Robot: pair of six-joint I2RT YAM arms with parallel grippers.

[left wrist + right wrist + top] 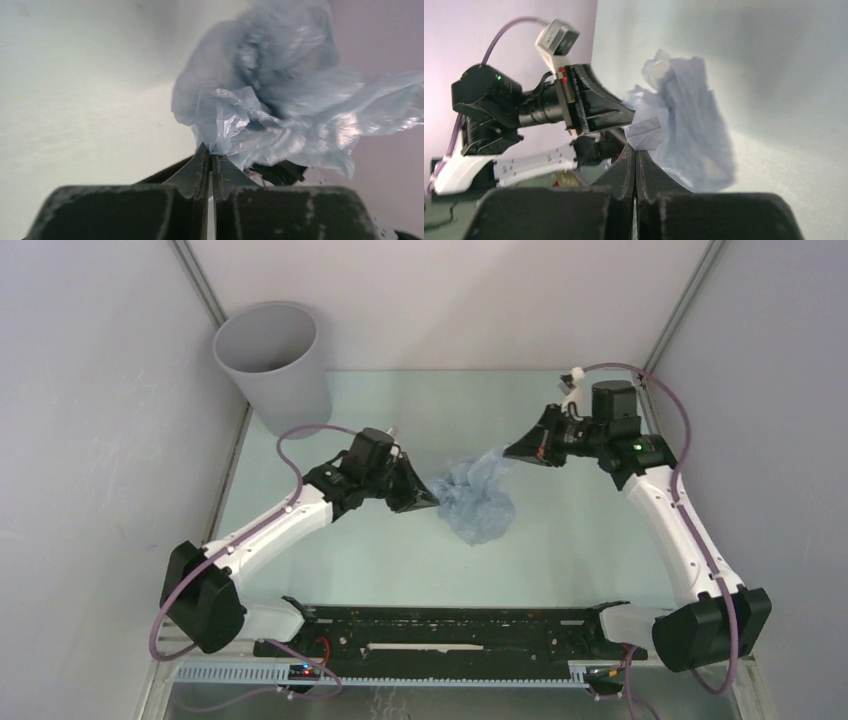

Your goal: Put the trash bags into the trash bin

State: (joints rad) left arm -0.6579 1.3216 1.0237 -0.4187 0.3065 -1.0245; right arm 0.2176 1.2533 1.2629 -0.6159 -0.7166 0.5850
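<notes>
The pale blue-grey crinkled trash bag (478, 498) hangs bunched between both grippers over the middle of the table. My left gripper (432, 500) is shut on the bag's left edge; in the left wrist view the bag (280, 100) bulges out from the closed gripper (210, 149). My right gripper (510, 452) is shut on the bag's upper right corner; in the right wrist view the bag (696, 125) hangs just past the closed gripper (635, 152). The grey round trash bin (272, 365) stands upright at the far left corner, apart from both arms.
The pale green table (400, 560) is walled by grey panels on the left, back and right. A black rail (450, 632) runs along the near edge between the arm bases. The left arm (524, 110) shows in the right wrist view beyond the bag.
</notes>
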